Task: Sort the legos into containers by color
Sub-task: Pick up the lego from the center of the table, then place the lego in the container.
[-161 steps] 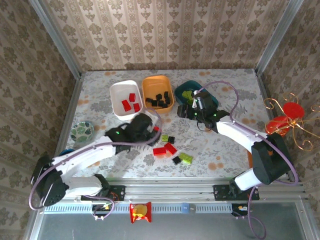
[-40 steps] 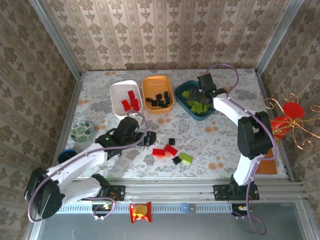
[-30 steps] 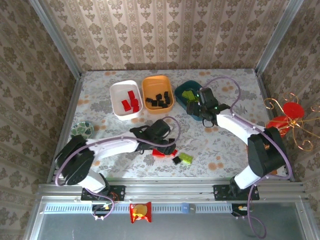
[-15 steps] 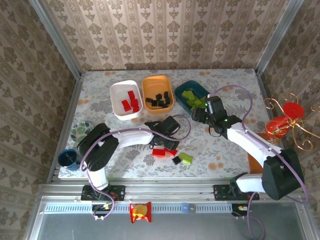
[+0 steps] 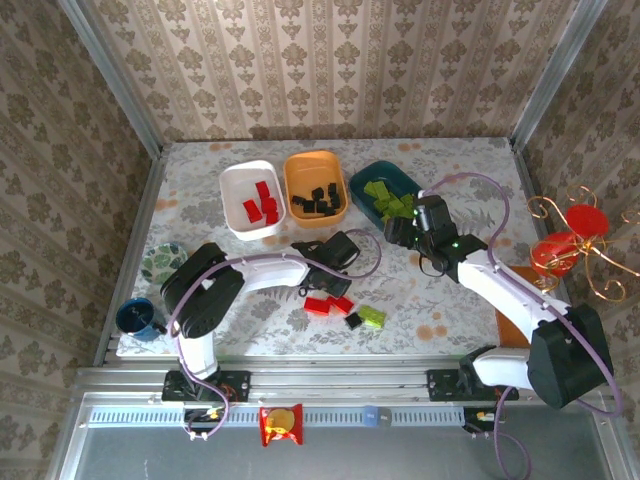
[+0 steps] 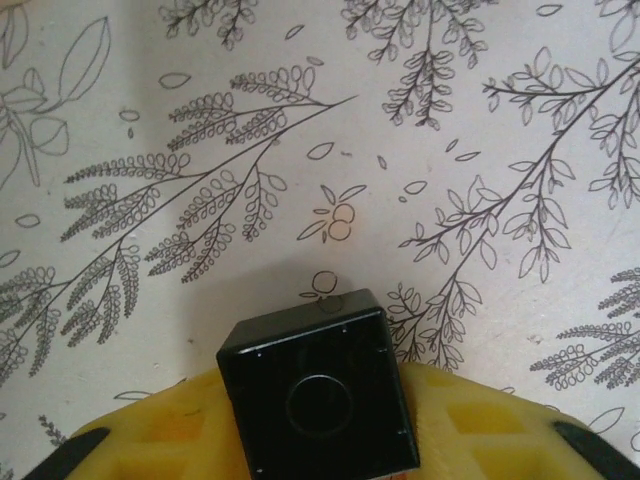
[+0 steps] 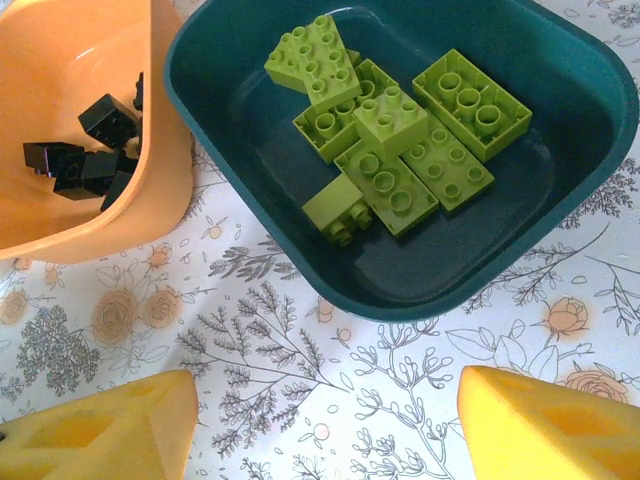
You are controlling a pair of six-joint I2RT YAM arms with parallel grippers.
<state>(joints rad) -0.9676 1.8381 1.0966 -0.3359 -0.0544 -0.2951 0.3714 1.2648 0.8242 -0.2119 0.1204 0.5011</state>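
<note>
In the left wrist view my left gripper (image 6: 318,432) is closing on a black lego (image 6: 318,400), between the yellow pads (image 6: 480,430) just above the patterned cloth. From above, that gripper (image 5: 330,270) hangs over the loose legos: two red (image 5: 320,305), one black (image 5: 354,320), one lime green (image 5: 373,317). My right gripper (image 7: 325,425) is open and holds nothing, just in front of the dark teal tray (image 7: 250,150) of green legos (image 7: 400,150). The orange tray (image 5: 316,188) holds black legos, the white tray (image 5: 236,190) red ones.
A green patterned bowl (image 5: 163,262) and a dark blue mug (image 5: 135,318) sit at the left edge of the table. A red and gold ornament (image 5: 570,235) stands beyond the right rail. Papered walls close in the back and sides.
My left arm swung from the white tray to the loose pile and began to close on the black lego that lay there. My right gripper drew back out of the teal tray.
</note>
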